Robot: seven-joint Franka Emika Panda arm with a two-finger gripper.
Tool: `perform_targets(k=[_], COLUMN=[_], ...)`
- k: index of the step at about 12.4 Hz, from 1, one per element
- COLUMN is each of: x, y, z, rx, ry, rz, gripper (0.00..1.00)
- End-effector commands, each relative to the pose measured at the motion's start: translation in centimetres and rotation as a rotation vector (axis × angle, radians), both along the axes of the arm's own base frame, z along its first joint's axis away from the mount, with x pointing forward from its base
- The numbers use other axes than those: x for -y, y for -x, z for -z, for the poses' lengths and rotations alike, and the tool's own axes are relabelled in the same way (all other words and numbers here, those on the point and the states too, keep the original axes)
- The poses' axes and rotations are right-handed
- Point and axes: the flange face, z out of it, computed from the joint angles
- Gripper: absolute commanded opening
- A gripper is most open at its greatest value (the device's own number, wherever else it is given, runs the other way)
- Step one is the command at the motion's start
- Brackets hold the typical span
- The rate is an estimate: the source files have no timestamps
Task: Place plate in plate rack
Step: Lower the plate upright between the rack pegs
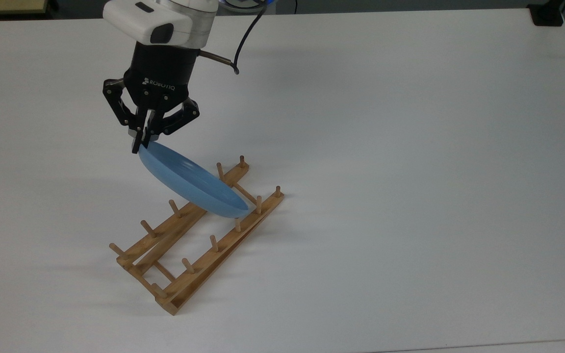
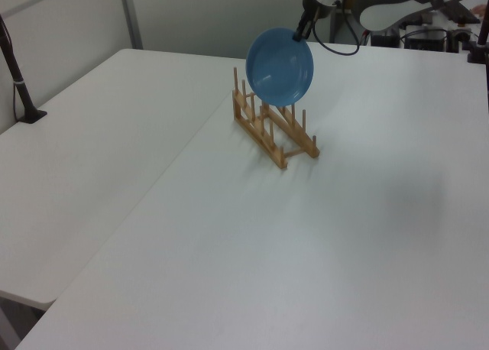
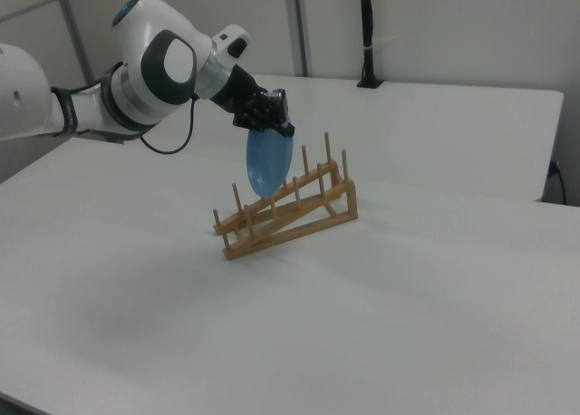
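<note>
Black claw (image 1: 141, 138) clenched on the upper rim of the light-blue plate (image 1: 189, 184), fingertips pinching the edge so the rest of the disc hangs free below. Held nearly on edge, tilted, with the concave face turned toward the left view's camera; probably so that the thin profile can slide down between pegs rather than land flat across them. Seen in the right view as a narrow upright sliver (image 3: 267, 166) just under the claw (image 3: 275, 125), confirming the near-vertical carry. Lower rim at the pegs toward the low end of the wooden plate rack (image 1: 199, 240), between the two rails in the top view; whether touching the wood or just above it, cannot tell. Gripped at the top edge, likely to keep the fingers away from the pegs while the bottom edge finds its slot. Rack lying diagonally on the white table (image 1: 410, 147), sloped, with one end raised as the right view shows (image 3: 290, 211), its remaining slots unoccupied. Judged to be in the lowering step: plate aligned over a slot, not yet seated or let go. Next move calling for a straight, gentle descent; a rim catching on a peg top could tip the plate or nudge the light rack.
</note>
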Motion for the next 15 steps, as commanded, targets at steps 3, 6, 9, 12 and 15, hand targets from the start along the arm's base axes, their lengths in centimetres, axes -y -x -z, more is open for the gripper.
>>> perform_targets(k=[3, 6, 9, 12, 15], x=[-2.5, -3.9, -5.4, -6.2, -6.1], y=[1.6, 2.4, 3.2, 3.5, 3.5], z=[1.2, 1.3, 1.9, 3.6, 4.0], rx=[0.077, 0.079, 0.063, 0.040, 0.055], ry=[0.055, 0.055, 0.071, 0.111, 0.134], rz=[0.020, 0.003, -0.032, -0.051, -0.040], gripper=[0.00, 0.00, 0.00, 0.00, 0.00])
